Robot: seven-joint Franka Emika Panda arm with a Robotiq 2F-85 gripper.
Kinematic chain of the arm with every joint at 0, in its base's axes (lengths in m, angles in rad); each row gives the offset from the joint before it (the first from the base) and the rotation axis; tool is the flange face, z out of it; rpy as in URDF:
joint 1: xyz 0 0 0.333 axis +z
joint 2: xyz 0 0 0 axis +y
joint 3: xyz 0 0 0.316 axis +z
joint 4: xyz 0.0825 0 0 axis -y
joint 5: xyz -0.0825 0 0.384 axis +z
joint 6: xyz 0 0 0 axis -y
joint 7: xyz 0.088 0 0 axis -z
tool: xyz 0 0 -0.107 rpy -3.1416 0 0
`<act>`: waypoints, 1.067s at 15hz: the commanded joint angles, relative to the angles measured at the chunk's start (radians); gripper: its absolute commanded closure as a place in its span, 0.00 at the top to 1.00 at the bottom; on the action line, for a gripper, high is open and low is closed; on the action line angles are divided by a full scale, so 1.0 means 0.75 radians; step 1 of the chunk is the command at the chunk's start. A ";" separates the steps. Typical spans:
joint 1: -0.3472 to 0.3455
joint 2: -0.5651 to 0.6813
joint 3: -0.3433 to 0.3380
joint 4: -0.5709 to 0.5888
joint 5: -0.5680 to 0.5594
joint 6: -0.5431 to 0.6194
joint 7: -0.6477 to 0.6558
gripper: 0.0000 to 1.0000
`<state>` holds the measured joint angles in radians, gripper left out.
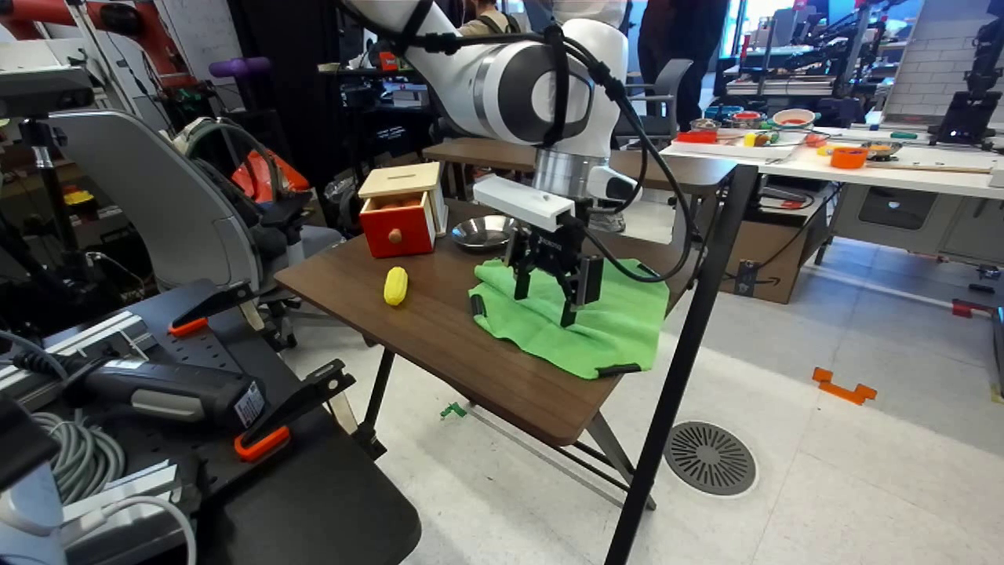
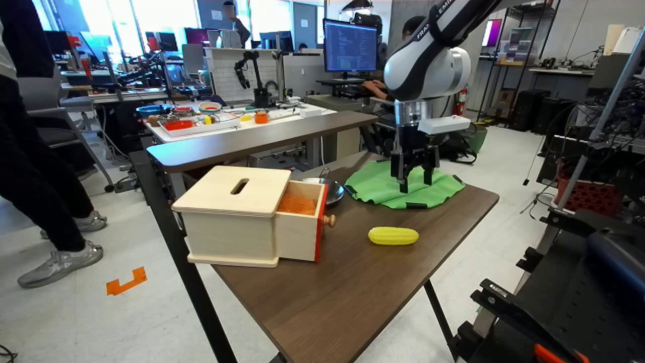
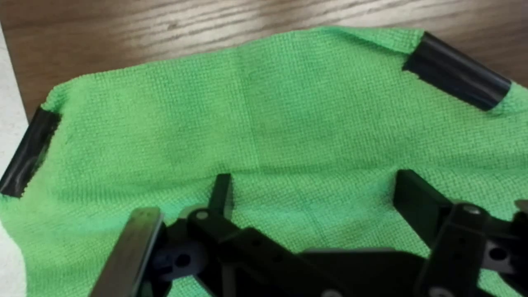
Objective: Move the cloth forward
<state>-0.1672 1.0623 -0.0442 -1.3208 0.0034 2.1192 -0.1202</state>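
Note:
The bright green cloth (image 1: 627, 333) lies rumpled on the brown table, with black strips on its corners. It also shows in an exterior view (image 2: 368, 182) and fills most of the wrist view (image 3: 255, 115). One side of it reaches past the table edge, with pale floor beside it in the wrist view. My gripper (image 1: 545, 306) points down over the middle of the cloth, also seen in an exterior view (image 2: 416, 185). In the wrist view the gripper (image 3: 316, 175) is open, fingers wide apart. Both fingertips are at the cloth, which creases around them. Nothing is held between them.
A wooden box with a red-fronted drawer (image 1: 398, 229), pulled partly out, stands on the table (image 2: 322, 297). A metal bowl (image 1: 482, 232) sits between box and cloth. A yellow corn (image 2: 393, 236) lies near the cloth. A black post (image 1: 682, 377) rises beside the table.

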 commanded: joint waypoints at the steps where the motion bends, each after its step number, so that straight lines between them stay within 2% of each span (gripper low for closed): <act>1: 0.022 -0.158 -0.006 -0.296 -0.002 0.084 0.031 1.00; 8: 0.104 -0.355 -0.007 -0.659 -0.015 0.166 0.103 1.00; 16: 0.180 -0.498 -0.040 -0.845 -0.031 0.237 0.227 1.00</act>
<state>-0.0515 0.7629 -0.0497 -1.8790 0.0020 2.2604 0.0122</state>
